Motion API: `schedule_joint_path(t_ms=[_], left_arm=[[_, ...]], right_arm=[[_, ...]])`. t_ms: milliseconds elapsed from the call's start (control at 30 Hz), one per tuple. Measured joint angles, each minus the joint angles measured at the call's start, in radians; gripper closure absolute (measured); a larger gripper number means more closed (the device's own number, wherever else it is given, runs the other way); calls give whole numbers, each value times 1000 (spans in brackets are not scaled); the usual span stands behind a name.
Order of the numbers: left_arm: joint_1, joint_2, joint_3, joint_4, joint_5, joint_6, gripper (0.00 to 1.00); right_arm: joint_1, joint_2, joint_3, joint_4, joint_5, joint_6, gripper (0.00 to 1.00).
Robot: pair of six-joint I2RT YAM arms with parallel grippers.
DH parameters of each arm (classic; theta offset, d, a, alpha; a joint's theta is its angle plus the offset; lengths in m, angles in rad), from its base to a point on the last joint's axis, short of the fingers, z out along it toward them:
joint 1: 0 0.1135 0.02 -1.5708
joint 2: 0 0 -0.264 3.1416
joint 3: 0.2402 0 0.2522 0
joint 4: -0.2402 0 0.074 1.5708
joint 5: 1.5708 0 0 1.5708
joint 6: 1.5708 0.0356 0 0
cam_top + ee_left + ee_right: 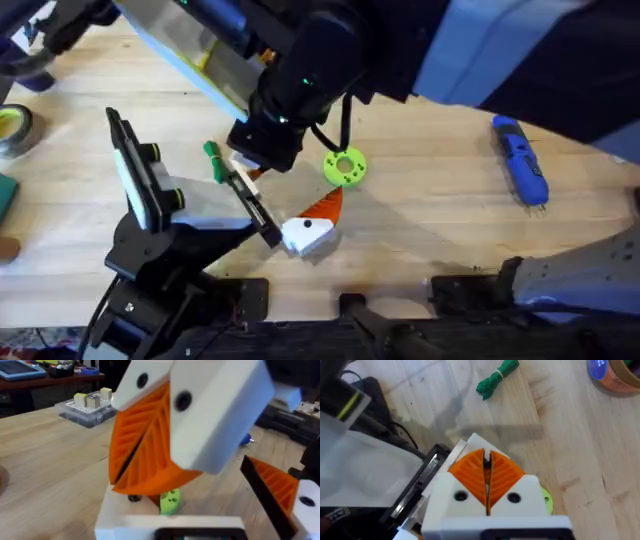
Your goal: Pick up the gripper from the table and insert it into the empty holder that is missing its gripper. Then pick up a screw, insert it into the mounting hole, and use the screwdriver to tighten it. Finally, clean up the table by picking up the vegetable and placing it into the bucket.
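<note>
The holder (150,200) stands at the front left, its black bar (255,205) running along its white body (125,507). One gripper piece (310,232), white with an orange wedge, sits at the bar's near end. My right gripper (486,455) is shut, tips down on the white body at the bar's far end. Under its pads (150,450) lies a small dark spot; I cannot tell whether it is the screw. The blue screwdriver (520,160) lies far right. The green vegetable (212,160) lies behind the holder, and the orange bucket (615,372) stands beyond it.
A lime-green disc (345,167) lies just right of the right gripper. A tape roll (10,130) sits at the left edge. A clear parts box (87,407) stands farther back. Bare wood stretches between the disc and the screwdriver.
</note>
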Motion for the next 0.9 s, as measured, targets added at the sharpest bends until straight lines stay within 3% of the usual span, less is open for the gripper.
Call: schedule_joint_path(t_ms=[167, 300, 467, 500, 900], left_arm=[[0, 0, 0, 0, 0, 1, 14], [0, 0, 0, 0, 0, 3, 15], [0, 0, 0, 0, -4, 2, 15], [0, 0, 0, 0, -4, 2, 15], [0, 0, 0, 0, 0, 3, 14]], right_arm=[[0, 0, 0, 0, -7, -1, 963], [0, 0, 0, -1, -6, -1, 710], [-16, -1, 4, 1, 26, -2, 70], [-23, -1, 6, 1, 27, -4, 26], [-63, -67, 8, -12, -1, -4, 6]])
